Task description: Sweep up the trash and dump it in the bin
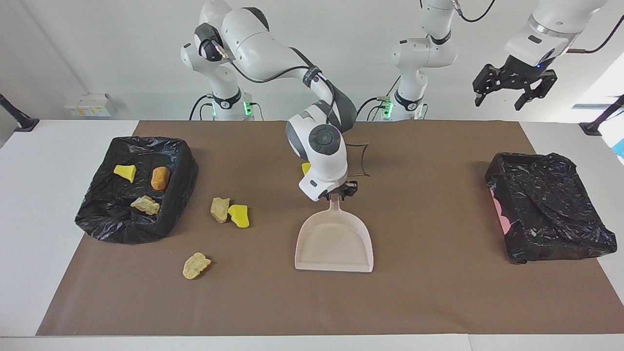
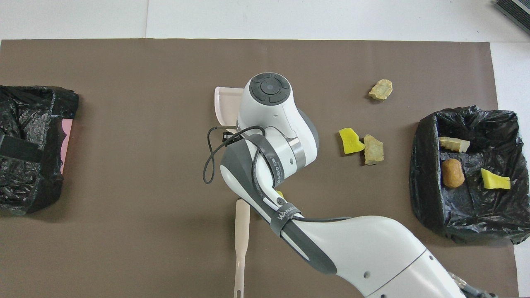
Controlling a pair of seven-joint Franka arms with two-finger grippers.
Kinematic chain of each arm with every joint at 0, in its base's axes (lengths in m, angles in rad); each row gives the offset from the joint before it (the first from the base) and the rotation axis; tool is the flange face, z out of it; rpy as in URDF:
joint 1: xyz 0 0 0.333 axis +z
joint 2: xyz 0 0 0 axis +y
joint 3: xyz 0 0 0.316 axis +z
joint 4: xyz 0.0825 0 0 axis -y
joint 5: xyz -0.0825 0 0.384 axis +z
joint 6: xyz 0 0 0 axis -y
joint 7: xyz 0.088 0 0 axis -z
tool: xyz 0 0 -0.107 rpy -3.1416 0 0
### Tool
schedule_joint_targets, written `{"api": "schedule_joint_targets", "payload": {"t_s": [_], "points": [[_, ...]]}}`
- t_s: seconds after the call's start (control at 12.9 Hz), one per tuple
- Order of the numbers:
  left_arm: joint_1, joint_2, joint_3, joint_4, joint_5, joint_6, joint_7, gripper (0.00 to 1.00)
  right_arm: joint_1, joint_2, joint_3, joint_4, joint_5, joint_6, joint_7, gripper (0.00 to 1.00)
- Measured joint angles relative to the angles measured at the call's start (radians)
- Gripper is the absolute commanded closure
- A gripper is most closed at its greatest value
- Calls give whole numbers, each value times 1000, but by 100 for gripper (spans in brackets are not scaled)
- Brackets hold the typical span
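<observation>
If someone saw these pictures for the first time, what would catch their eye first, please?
Probably the right gripper at the handle of the beige dustpan, which lies flat mid-table. Next, bright trash: three pieces in the black-lined bin at the right arm's end and three loose pieces beside it.

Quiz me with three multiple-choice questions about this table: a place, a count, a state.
1. Where is the dustpan?
A) in a bin
B) on the mat, mid-table
C) in the air

2. How many trash bits lie in the bin at the right arm's end?
A) one
B) three
C) six

3. How is the left gripper?
A) open and empty
B) shut on the brush
C) shut on trash

Answers:
1. B, it rests on the brown mat.
2. B, one yellow, one orange-brown and one tan bit lie there.
3. A, it hangs raised in the air, open, holding nothing.
</observation>
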Motion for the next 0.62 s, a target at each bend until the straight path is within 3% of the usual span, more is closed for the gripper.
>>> {"api": "schedule_joint_targets", "payload": {"t_s": [0.39,0.62], "points": [[0,0,0,0,0,-1,0,0,-24,-124,0,-52,0,-139,0,0],[-1,0,-14,0,-2,3,0,0,-11,-262,1,-194,0,-156,2,0]]}}
